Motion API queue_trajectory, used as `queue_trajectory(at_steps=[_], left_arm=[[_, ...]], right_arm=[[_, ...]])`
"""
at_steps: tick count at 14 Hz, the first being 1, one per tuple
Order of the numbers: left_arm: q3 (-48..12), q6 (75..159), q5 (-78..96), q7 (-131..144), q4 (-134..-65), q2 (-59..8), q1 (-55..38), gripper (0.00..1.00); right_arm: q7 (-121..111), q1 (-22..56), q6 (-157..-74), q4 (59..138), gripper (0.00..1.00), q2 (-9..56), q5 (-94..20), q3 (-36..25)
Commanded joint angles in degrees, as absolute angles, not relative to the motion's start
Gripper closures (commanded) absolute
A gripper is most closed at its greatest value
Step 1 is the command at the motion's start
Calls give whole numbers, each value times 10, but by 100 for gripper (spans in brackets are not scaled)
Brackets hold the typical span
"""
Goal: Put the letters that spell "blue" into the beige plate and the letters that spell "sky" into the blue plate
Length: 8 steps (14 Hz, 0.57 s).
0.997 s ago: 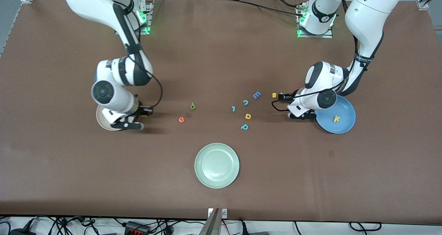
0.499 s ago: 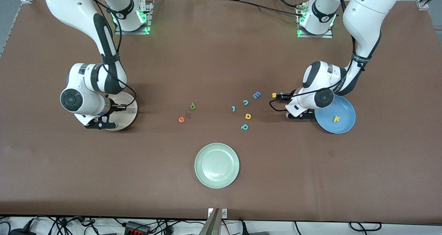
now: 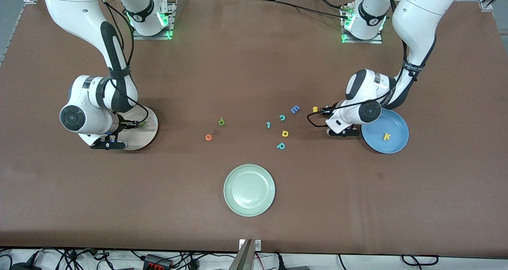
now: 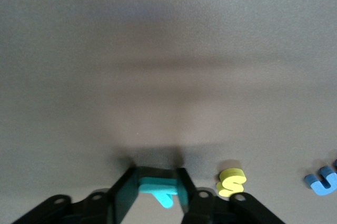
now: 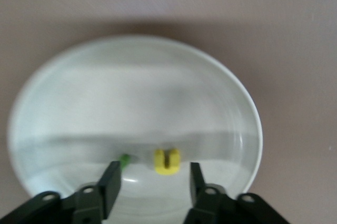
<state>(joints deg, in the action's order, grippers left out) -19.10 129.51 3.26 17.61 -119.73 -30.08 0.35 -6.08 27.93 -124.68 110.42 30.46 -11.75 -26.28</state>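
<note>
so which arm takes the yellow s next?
Left, probably. Its tool sits beside the yellow s, near the blue plate, though closing on the teal y. The right tool is open over the beige plate.

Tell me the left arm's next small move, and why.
Probably finish closing on the teal y, which belongs in the blue plate. The left gripper has its fingers closing on the teal y beside the yellow s, and only the yellow k lies in that plate so far.
</note>
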Motion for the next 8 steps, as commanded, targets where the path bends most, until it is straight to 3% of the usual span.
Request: queue_trajectory(at_steps=[1,8], left_arm=[[-191,1304,36,181,-1202,-306,-2,81],[-191,1303,36,182,-1201,-304,2,80]], right_arm=[[-49,314,-1228,1050,0,303,-124,-258],[28,425,-1231,969,0,362,-156,-243]])
